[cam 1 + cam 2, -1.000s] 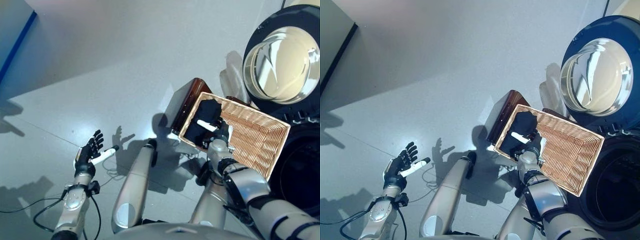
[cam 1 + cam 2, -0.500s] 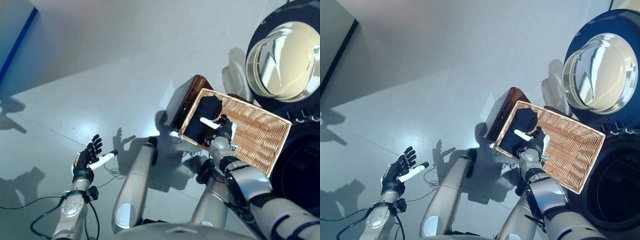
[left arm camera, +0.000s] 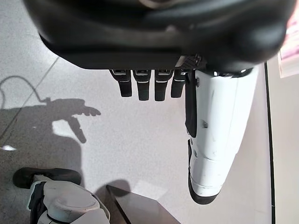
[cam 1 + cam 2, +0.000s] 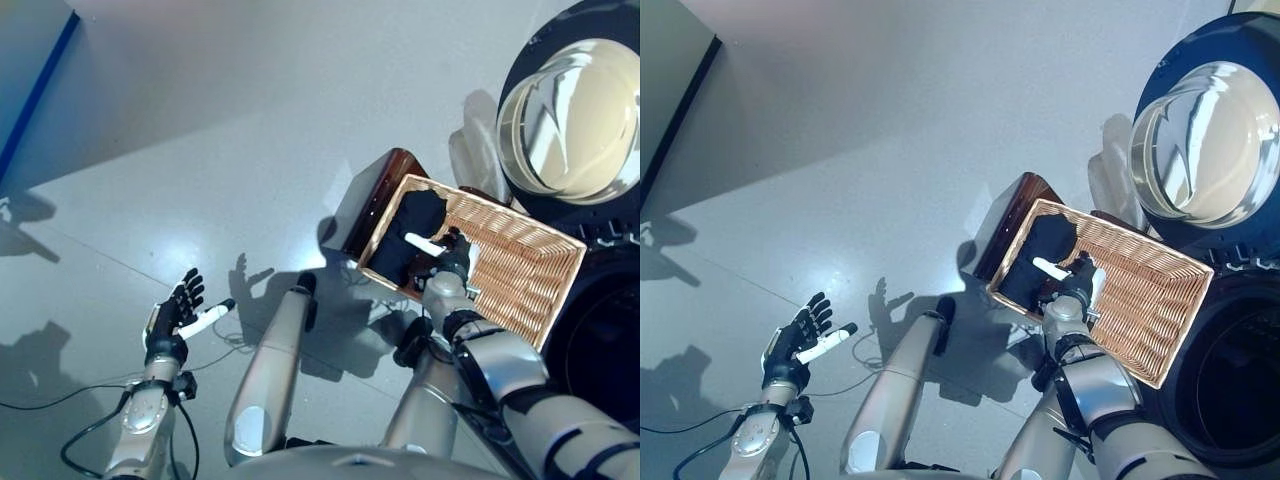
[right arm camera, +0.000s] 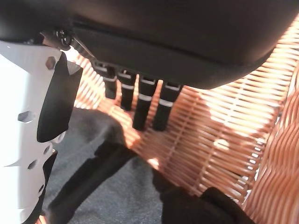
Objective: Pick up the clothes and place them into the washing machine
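Note:
Dark clothes [image 4: 408, 232] lie in the near left end of the shallow wicker basket [image 4: 525, 275]. My right hand [image 4: 449, 260] is open just above the clothes inside the basket, its white-covered thumb over the cloth. In the right wrist view its fingers [image 5: 140, 105] are straight over the wicker floor [image 5: 224, 121], with the dark cloth [image 5: 107, 186] below them and not grasped. My left hand [image 4: 180, 312] is open and empty over the floor at the lower left; in the left wrist view its fingers [image 3: 145, 86] are straight.
The basket rests on a low dark brown box [image 4: 375, 190]. The washing machine's round door [image 4: 570, 110] stands open at the upper right, and its dark drum opening [image 4: 1230, 380] lies right of the basket. A blue strip [image 4: 35, 85] runs along the far left.
The camera has shifted slightly. My left hand has moved a little. My right hand stays open over the dark clothes in the basket.

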Available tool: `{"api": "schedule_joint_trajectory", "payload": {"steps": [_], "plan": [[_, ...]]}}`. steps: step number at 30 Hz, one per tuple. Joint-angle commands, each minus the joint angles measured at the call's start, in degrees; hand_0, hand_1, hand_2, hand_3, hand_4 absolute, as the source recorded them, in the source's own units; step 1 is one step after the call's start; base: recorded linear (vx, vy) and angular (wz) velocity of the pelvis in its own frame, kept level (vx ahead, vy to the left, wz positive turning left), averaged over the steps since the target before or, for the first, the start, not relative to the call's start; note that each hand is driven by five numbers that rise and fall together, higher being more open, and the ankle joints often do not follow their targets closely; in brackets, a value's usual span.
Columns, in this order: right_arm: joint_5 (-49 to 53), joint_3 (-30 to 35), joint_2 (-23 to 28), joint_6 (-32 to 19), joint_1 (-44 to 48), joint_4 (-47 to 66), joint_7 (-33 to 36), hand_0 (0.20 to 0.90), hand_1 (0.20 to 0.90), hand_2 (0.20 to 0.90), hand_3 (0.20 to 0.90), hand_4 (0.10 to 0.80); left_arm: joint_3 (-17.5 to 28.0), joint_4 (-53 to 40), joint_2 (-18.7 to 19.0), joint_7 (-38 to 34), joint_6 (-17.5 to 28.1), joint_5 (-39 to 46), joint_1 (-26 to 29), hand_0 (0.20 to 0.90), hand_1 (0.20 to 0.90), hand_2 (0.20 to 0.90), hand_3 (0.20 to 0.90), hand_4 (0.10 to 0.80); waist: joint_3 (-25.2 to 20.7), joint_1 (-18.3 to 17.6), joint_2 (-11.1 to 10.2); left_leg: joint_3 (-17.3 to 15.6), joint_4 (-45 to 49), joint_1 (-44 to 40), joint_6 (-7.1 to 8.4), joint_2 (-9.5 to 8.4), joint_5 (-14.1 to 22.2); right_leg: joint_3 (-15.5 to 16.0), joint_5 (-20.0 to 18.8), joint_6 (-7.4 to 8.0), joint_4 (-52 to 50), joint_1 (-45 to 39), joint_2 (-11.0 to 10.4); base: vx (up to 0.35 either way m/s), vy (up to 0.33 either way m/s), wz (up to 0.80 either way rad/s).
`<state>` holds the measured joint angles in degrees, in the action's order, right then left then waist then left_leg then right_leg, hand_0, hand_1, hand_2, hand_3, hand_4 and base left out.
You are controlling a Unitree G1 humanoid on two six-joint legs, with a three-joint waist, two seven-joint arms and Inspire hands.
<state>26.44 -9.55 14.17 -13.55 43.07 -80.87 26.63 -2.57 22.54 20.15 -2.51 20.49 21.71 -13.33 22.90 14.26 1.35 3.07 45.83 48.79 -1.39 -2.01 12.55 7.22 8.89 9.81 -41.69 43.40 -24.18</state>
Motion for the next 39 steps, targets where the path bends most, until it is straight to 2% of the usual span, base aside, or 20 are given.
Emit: {"api": "schedule_joint_trajectory", "payload": {"steps": [1,15,20,27,39], "plan": [[0.3,-2.1,-1.3,-2.3,4.9,1.3,-1.7,0.9,0.9,0.9,0.9,0.8,0.9,-4.9,3.4,-1.1,4.4,0.7,-1.3,0.9,0.9,0.9,0.9,0.8,-0.7,2.7,2.9,2.4,-5.3,0.3,1.12,-0.44,-3.2,-0.4,-0.6,-2.22,-3.0,-3.1,0.1,0.0,0.0,0.0],[-0.1,-2.2,-0.8,-1.6,4.5,1.8,-1.9,0.9,0.9,0.9,0.9,0.8,0.3,-2.8,3.5,-1.5,3.9,0.5,-0.6,0.9,0.9,0.9,0.9,0.8,-1.5,1.8,1.0,1.6,-9.4,-3.5,1.24,0.72,-3.9,0.1,-2.6,-2.01,1.8,-6.4,0.5,0.002,-0.001,-0.02],[0.1,-1.8,-0.5,-1.4,5.4,2.2,-2.2,0.9,0.9,0.9,0.9,0.8,0.6,-2.4,4.0,-1.2,3.8,0.6,-0.5,0.9,0.9,0.9,0.9,0.8,-1.7,1.6,0.6,1.2,-11.4,-4.5,1.35,0.58,-4.7,0.2,-3.8,-1.8,4.2,-7.6,0.7,-0.006,-0.002,-0.04],[0.1,-1.7,-0.5,-1.5,5.6,1.4,-2.1,0.9,0.9,0.9,0.9,0.8,0.5,-2.3,3.7,-0.9,3.7,0.7,-0.4,0.9,0.9,0.9,0.9,0.8,-2.0,1.8,0.6,1.4,-12.4,-4.5,1.57,0.5,-5.6,0.9,-4.4,-1.57,5.3,-8.0,0.5,-0.001,-0.004,-0.01],[-2.0,-1.7,0.1,-0.4,6.1,-0.8,-0.6,0.9,0.9,0.9,0.9,0.8,1.0,-3.4,3.8,-1.2,3.6,0.0,-0.6,0.9,0.9,0.9,0.9,0.8,-1.0,2.3,1.6,1.5,-9.0,-2.0,1.5,0.23,-4.4,0.4,-3.2,-1.9,2.6,-6.2,0.2,-0.005,0.003,0.02]]}}
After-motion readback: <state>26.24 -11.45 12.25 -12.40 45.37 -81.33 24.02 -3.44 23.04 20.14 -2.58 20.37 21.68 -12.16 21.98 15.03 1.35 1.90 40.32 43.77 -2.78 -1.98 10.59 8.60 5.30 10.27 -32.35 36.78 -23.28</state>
